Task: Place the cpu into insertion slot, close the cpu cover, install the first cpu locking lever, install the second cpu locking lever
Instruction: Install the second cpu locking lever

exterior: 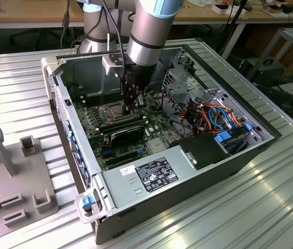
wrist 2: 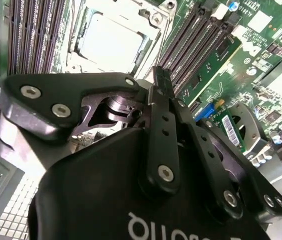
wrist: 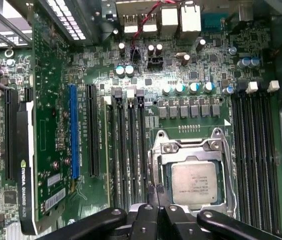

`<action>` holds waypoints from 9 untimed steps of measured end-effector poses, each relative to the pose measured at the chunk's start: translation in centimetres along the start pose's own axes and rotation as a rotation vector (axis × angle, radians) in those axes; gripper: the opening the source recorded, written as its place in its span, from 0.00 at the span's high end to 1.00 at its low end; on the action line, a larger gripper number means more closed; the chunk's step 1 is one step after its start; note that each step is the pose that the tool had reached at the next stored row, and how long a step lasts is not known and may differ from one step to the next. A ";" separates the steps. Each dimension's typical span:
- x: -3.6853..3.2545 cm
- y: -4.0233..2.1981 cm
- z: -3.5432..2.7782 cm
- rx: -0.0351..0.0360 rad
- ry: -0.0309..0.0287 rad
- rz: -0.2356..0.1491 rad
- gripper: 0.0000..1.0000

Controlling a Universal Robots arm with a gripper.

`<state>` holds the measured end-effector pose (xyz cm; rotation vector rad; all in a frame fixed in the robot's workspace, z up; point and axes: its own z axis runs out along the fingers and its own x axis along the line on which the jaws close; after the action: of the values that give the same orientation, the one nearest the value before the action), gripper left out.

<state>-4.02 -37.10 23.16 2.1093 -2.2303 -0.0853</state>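
Observation:
The cpu (wrist: 195, 182), a silver-grey square chip, lies flat in the insertion slot (wrist: 155, 172) on the green motherboard. The silvery cpu cover (wrist: 189, 148) is folded down over the chip's rim, and the chip shows through its window. In the second wrist view the cpu (wrist 2: 112, 42) appears pale beyond the black fingers. My gripper (wrist: 158, 196) is shut with nothing between its fingertips. It hovers just beside the socket's edge, by the neighbouring memory slots. In the exterior view the gripper (exterior: 133, 108) reaches down into the open case, at the right of the cpu (exterior: 113, 110).
Long black memory slots (wrist: 253, 150) flank the socket on both sides. A graphics card (wrist: 26, 165) stands upright farther off. The case walls (exterior: 73, 135), power supply (exterior: 154, 174) and coloured cables (exterior: 216, 114) hem in the board. A grey fixture (exterior: 11, 171) rests on the ribbed table.

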 end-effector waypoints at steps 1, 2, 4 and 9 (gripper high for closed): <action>0.00 0.03 0.06 0.0001 -0.0003 0.000 0.89; 0.01 0.05 0.14 -0.0001 -0.0005 0.000 0.89; 0.01 0.08 0.33 -0.0002 -0.0015 0.000 0.89; 0.01 0.12 0.98 -0.0009 -0.0137 -0.001 0.89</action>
<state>-4.22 -37.11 22.20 2.1163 -2.2358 -0.1012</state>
